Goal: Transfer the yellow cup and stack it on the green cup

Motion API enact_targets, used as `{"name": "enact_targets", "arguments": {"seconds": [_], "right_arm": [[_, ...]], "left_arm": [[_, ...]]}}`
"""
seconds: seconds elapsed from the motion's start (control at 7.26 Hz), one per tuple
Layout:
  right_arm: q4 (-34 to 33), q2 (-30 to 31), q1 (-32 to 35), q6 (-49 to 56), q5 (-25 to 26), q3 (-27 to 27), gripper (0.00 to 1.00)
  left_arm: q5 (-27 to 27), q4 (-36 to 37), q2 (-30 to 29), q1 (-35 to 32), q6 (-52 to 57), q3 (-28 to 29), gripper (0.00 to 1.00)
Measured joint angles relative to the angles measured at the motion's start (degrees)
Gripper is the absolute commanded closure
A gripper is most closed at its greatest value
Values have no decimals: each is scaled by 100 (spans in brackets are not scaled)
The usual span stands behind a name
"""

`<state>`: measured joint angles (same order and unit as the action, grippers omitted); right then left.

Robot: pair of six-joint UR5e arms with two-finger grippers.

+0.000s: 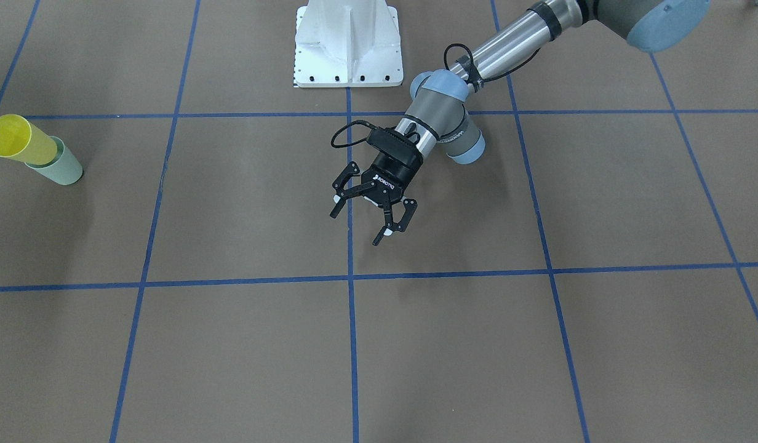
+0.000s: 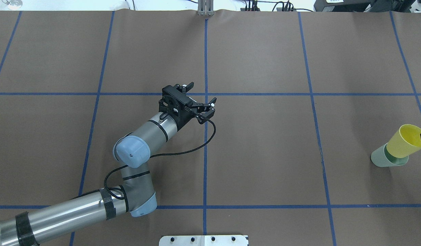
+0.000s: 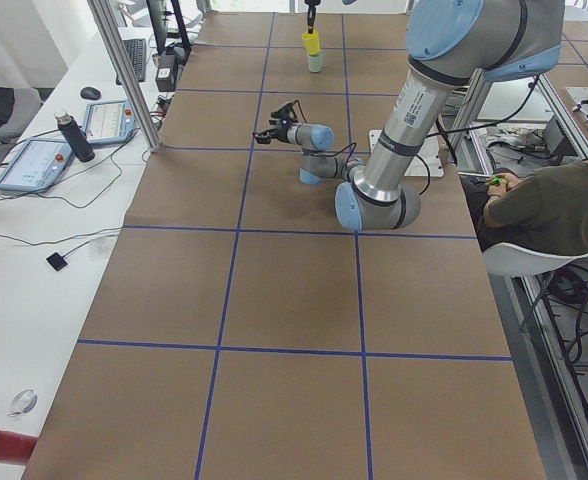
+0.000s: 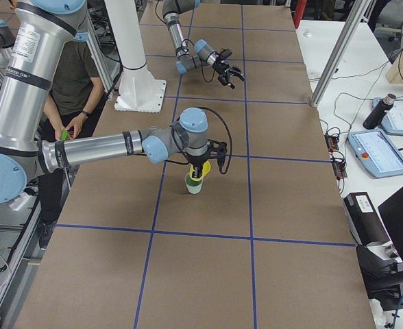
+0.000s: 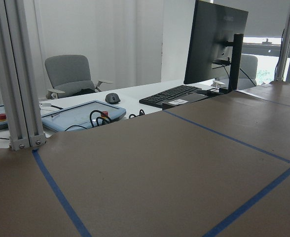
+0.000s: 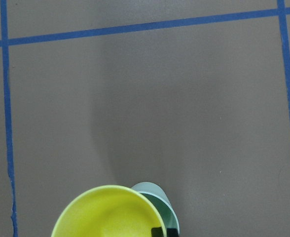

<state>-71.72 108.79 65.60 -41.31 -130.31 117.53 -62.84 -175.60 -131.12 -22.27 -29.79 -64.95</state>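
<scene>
This is looking like a robotics lab. Brown paper is covering a long table point(image 2: 265, 153), and blue tape point(image 2: 205, 177) is marking it into a grid. Industrial arms point(image 4: 23, 75) are reaching over it, with a white base point(image 1: 348, 43) standing at 12 o'clock in the front-facing view. Aluminium posts point(image 5: 17, 74) are edging the table. On the bench point(image 3: 34, 230) alongside, a pendant point(image 5: 81, 114), mouse point(image 5: 112, 98), keyboard point(image 5: 172, 95) and monitor point(image 5: 219, 42) are sitting. A person point(image 3: 559, 205) is sitting at 3 o'clock in the left view.
</scene>
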Motion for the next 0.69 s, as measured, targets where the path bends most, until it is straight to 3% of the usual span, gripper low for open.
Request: {"name": "enact_targets", "arguments": {"seconds": [0.14, 0.28, 0.41, 0.55, 0.69], "right_arm": [[0, 1, -15, 0, -2, -21, 100], [0, 1, -24, 0, -5, -37, 78], [0, 2, -33, 0, -9, -42, 11], [0, 0, -44, -2, -11, -44, 0], [0, -4, -51, -8, -12, -45, 0]], "left_arm": [[0, 0, -1, 2, 0, 0, 1], [0, 0, -1, 3, 0, 0, 1], [0, 0, -1, 4, 0, 0, 1], [0, 0, -1, 4, 0, 0, 1], [0, 0, -1, 4, 0, 0, 1]]}}
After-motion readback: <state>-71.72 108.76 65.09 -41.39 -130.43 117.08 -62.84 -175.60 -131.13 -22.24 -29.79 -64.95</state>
